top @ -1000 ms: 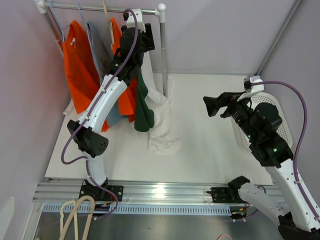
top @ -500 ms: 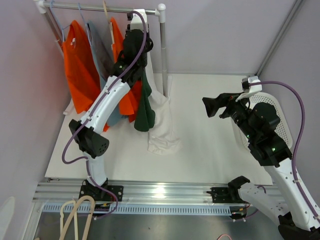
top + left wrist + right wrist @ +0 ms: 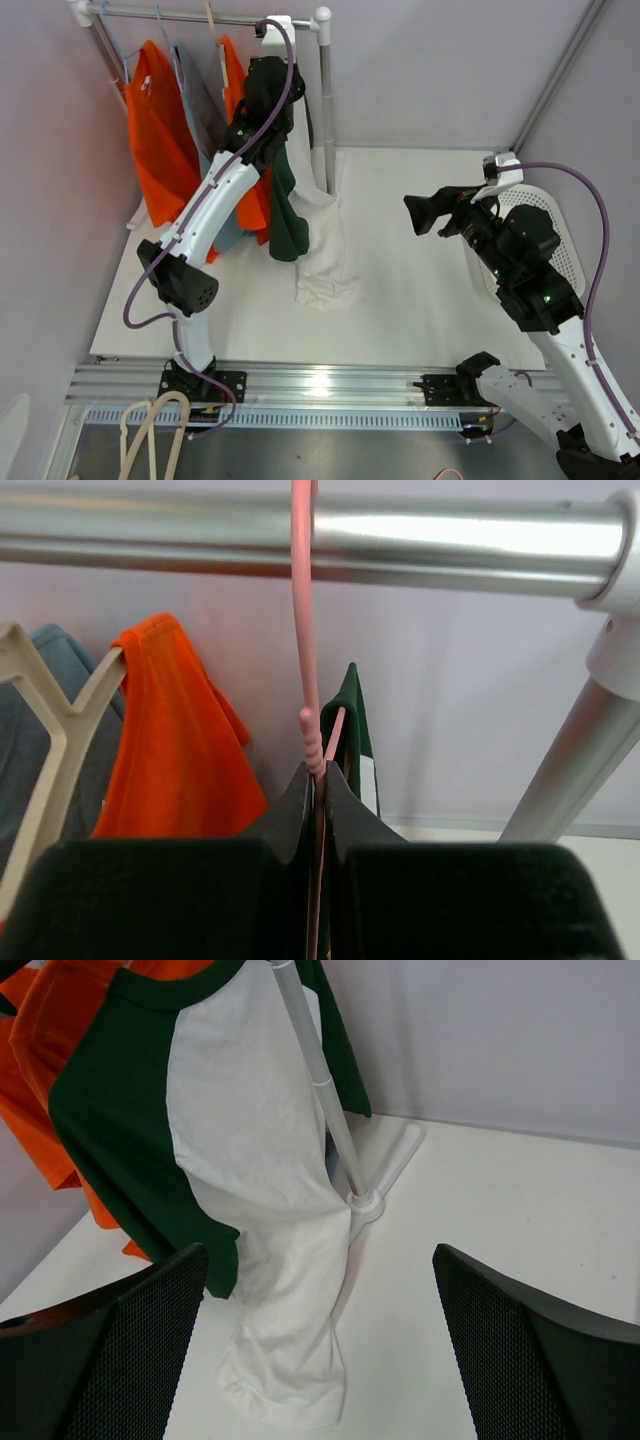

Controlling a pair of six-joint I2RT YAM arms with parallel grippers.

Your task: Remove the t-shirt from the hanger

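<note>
My left gripper (image 3: 318, 776) is pressed together on the thin neck of the pink hanger (image 3: 303, 630), the two dark fingers (image 3: 290, 815) meeting on either side of it just below the hook. Straight above, that hook loops over the silver rail (image 3: 150, 535), close to the white corner joint at its right end. The t-shirt (image 3: 352, 715) I'm after hangs from this hanger; from the wrist I only catch a strip of green and white right behind the fingers. From the right wrist I see it properly: white body and dark green sleeves, draped against the upright post (image 3: 320, 1100), with its lower end bunched on the white table (image 3: 520, 1220). To the left of my grip hang an orange shirt (image 3: 170, 740) on a cream hanger (image 3: 60, 730) and, further left, a grey shirt (image 3: 45, 650). My right gripper (image 3: 318, 1250) is spread wide, facing the t-shirt from well out over the table, touching nothing.
</note>
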